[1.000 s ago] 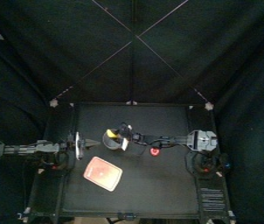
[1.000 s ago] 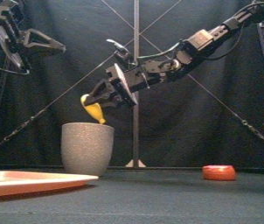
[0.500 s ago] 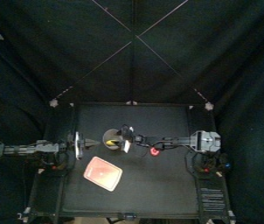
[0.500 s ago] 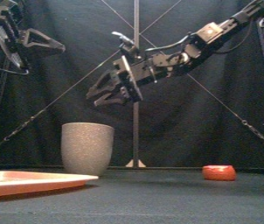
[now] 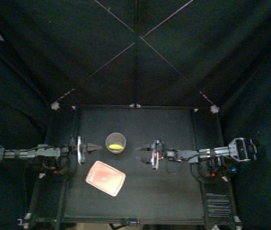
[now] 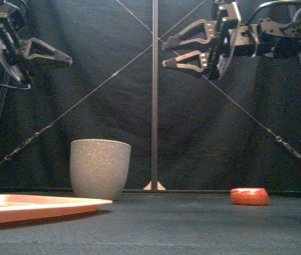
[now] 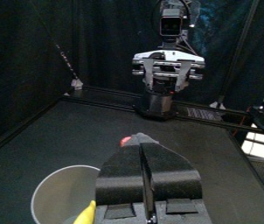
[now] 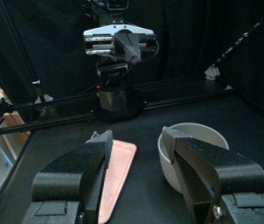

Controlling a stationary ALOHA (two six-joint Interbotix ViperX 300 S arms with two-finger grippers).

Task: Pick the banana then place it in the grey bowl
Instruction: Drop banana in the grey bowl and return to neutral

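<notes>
The tall grey speckled cup (image 5: 115,140) stands left of the table's middle, with the yellow banana (image 5: 118,145) lying inside it. In the front view the cup (image 6: 100,167) hides the banana. My right gripper (image 6: 168,54) hangs open and empty, high above the table and to the right of the cup; the right wrist view shows its gripper (image 8: 137,136) with wide jaws and the cup (image 8: 194,144) beyond. The left gripper (image 7: 146,166) rests shut at the table's left, raised, with the cup (image 7: 65,188) and a bit of banana (image 7: 87,213) beside it.
A flat pink tray (image 5: 104,178) lies at the front left, in front of the cup. A small red toy (image 6: 250,196) sits on the table to the right, below the right arm.
The right gripper held the banana over the cup, let it drop in, then pulled back to the right and upward with open jaws. The left arm has stayed still.
</notes>
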